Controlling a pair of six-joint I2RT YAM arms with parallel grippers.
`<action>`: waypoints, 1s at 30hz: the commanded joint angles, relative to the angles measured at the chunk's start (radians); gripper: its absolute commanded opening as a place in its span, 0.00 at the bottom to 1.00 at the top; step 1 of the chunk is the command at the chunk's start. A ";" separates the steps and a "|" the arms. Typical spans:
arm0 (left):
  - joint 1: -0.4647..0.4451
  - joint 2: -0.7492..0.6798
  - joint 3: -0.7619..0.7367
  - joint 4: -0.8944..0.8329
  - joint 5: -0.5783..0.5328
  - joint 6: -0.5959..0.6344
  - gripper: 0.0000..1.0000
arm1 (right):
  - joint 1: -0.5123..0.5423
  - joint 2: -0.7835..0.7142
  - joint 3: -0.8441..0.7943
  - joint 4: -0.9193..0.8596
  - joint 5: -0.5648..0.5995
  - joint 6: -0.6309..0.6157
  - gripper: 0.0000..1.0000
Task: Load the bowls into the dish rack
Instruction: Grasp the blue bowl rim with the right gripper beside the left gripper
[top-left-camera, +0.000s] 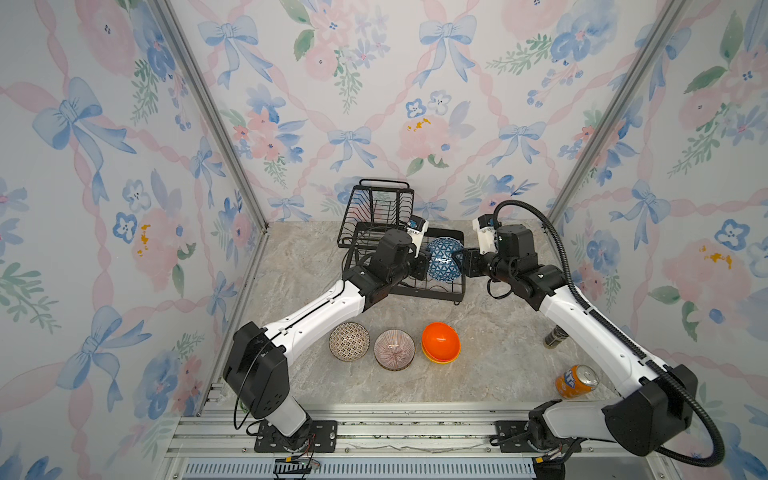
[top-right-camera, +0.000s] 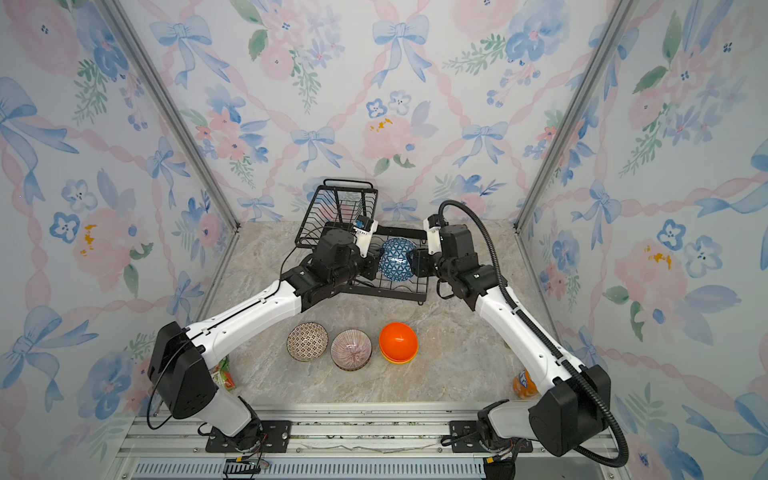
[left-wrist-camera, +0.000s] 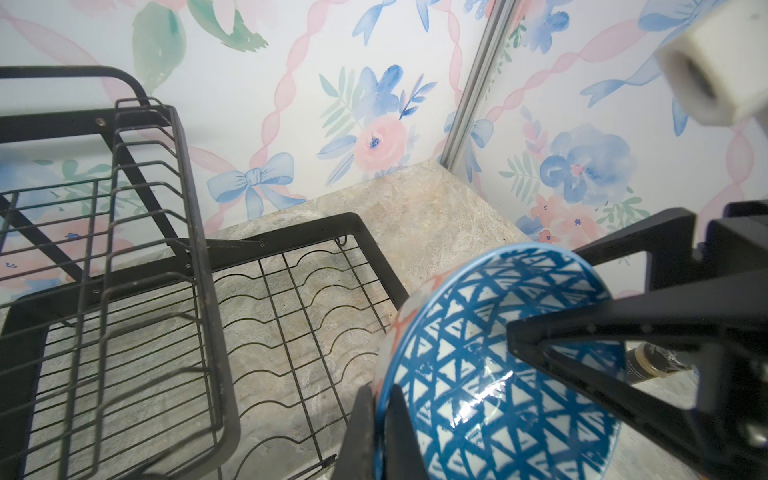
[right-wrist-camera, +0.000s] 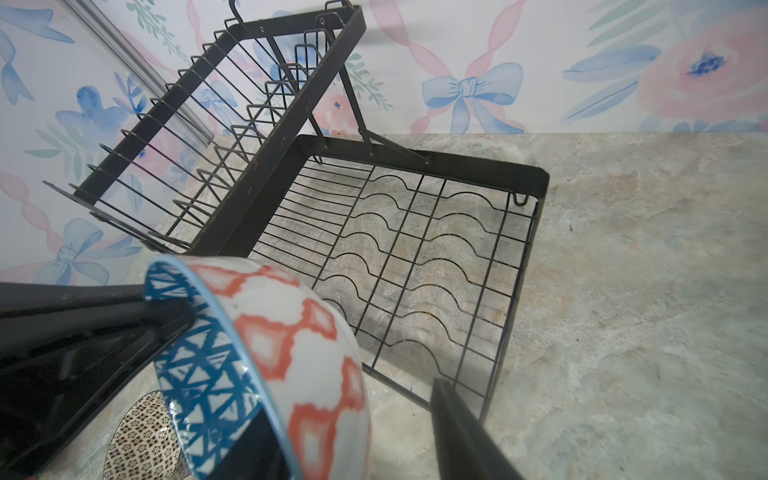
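TEXT | I make out only part of a blue-and-white logo on the orange aluminium soda can (top-left-camera: 577, 382) | letters too incomplete to spell | I find nothing else legible

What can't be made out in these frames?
- yellow bowl: only a rim sliver shows in both top views, under the orange bowl.
- dark cylinder: in a top view, mostly behind the right arm; what it is, unclear.
- green packet: in a top view, half behind the left arm.
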 joint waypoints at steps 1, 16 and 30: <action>0.005 0.003 0.043 0.077 0.021 -0.004 0.00 | 0.009 0.015 0.039 0.010 0.007 -0.003 0.49; 0.002 0.009 0.059 0.077 0.027 0.002 0.00 | 0.008 0.041 0.049 0.000 -0.003 -0.008 0.20; -0.001 -0.020 0.019 0.072 0.057 0.068 0.00 | 0.007 0.033 0.045 -0.013 0.024 -0.066 0.00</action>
